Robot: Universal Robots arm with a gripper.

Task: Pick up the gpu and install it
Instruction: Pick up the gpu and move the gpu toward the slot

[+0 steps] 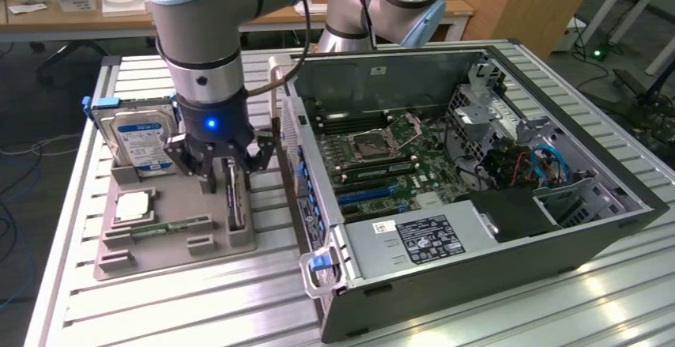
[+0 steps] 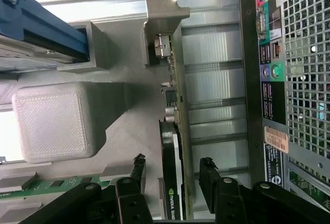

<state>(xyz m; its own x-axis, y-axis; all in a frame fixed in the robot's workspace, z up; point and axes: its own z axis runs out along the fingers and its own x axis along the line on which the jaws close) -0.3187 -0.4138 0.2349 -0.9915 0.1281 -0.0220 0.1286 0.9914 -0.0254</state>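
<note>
The claw [image 1: 226, 175] on the robot arm [image 1: 195, 39] hangs low over the gray holder tray [image 1: 158, 254]. Its two black fingers [image 2: 138, 175] are spread wide apart and grip nothing.

The gpu [image 1: 236, 209] stands on its thin edge in a slot of the tray, on the side nearest the computer case [image 1: 475, 173]. In the wrist view the gpu [image 2: 174, 146] sits right between the two fingers of the claw [image 2: 172, 175]. One finger is on each side of the card, and a small gap shows on both sides, so they do not touch it. The card's silver end bracket [image 2: 165, 7] sticks out at the far end, away from the fingers.

A hard drive [image 1: 142, 140] with a blue label stands at the back of the tray. A square chip [image 1: 134, 205] lies flat and a green memory stick [image 1: 160, 228] stands on its long edge on the tray, to the exterior view's left of the gpu. The case lies open on the metal table [image 1: 190, 307], with its green board [image 1: 390, 161] showing inside.
</note>
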